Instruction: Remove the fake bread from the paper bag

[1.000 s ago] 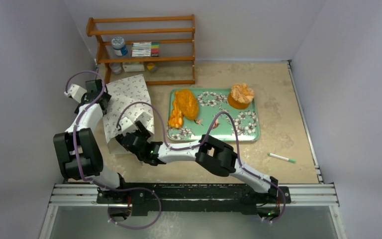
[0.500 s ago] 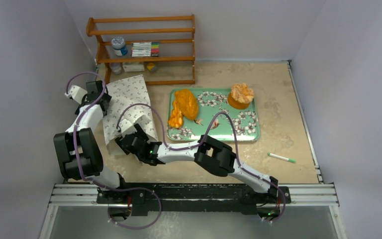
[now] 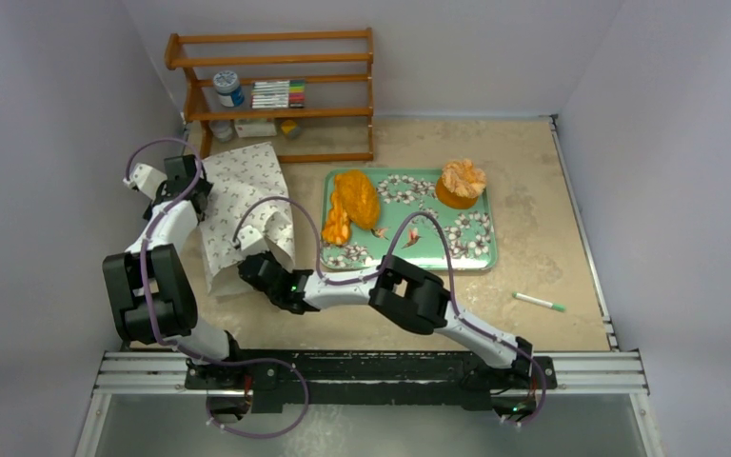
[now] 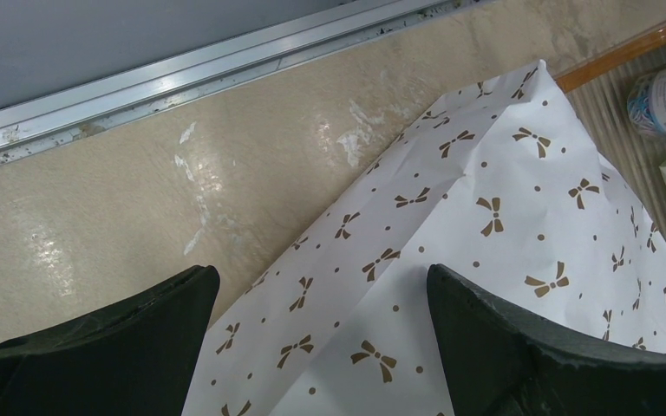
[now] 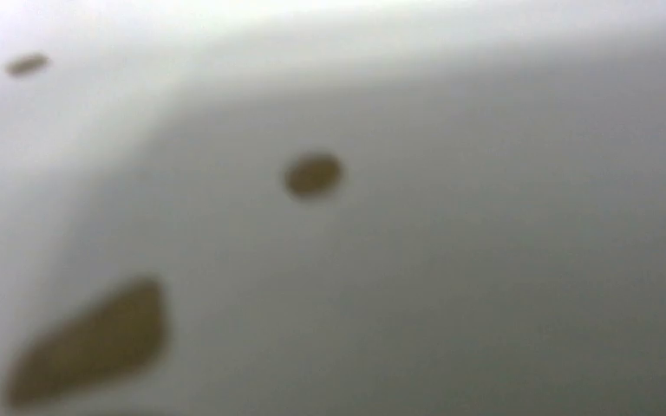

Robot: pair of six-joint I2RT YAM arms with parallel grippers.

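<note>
The pen [image 3: 538,302] lies on the bench [image 3: 533,190], well right of the bag [image 3: 247,190] and nearer than its near end. The right fingers [image 3: 249,268] are at the bag's near end, against the paper. The wrist view there is only a blur of white paper with brown marks, but the fingers are clenched. They may be partly under the paper.

The bag lies creased on the bench, printed side up. The bread [image 3: 357,197] is outside the bag, on the tray [image 3: 471,238] just to its right. A lumpy loaf and a smaller piece sit at the tray end nearest the bag, and a ruffled pastry [image 3: 461,181] sits at the tray's far corner, away from the bag.

The left fingers [image 3: 198,190] are at the bag's far left edge. They are released and spread wide, with printed paper lying between them. The shelf [image 3: 276,90] stands just beyond the bag's far end.
</note>
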